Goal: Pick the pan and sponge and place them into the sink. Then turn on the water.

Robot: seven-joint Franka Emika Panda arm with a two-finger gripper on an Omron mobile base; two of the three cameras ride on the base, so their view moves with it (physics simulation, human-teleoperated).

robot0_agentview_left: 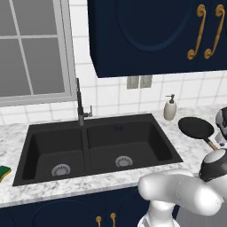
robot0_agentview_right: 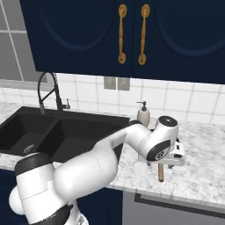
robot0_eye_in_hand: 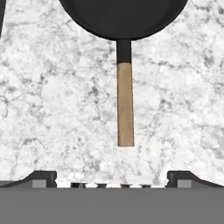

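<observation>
Zero items were in the sink (robot0_agentview_left: 26, 146) yet: you had the gripper (robot0_eye_in_hand: 112, 177) spread wide above the pan (robot0_agentview_left: 196, 127) handle right of it, sponge (robot0_agentview_left: 4, 173) left of it, water off.

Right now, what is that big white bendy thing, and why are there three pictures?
It is a robot arm in a pretend kitchen. Two pictures come from cameras behind the arm, one on each side. The third comes from a camera on its hand, looking down. On the counter lie a black pan with a tan handle and, left of the black sink, a green sponge. A white soap bottle stands by the wall. The gripper is open above the pan's handle, holding nothing.
</observation>
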